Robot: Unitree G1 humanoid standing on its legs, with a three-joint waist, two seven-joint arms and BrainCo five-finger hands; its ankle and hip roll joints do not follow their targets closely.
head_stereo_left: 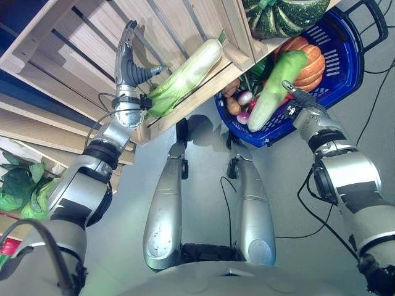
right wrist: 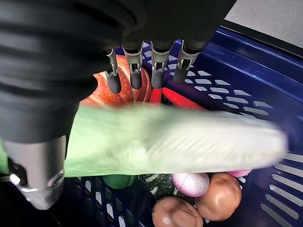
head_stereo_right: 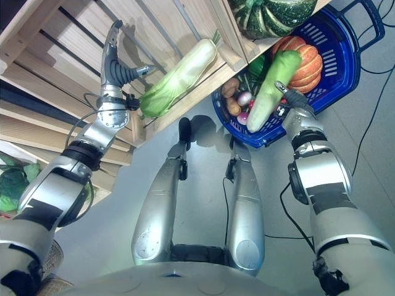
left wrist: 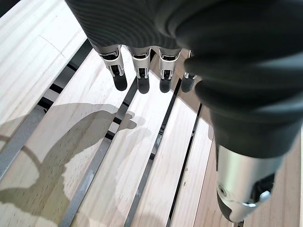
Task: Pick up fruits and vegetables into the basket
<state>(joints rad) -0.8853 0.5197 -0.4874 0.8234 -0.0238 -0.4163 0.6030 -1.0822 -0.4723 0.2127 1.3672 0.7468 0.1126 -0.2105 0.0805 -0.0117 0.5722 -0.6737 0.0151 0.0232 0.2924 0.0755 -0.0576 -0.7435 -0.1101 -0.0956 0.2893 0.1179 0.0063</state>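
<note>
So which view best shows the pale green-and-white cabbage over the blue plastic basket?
The right wrist view: the cabbage is just below the right hand, above the basket. Both eye views show it whole but far off. The left wrist view faces wooden slats.

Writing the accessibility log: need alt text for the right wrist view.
The right hand has just let go of a long pale-green vegetable above the blue basket, fingers straight above it. Below lie an orange pumpkin, red chillies and onions.
</note>
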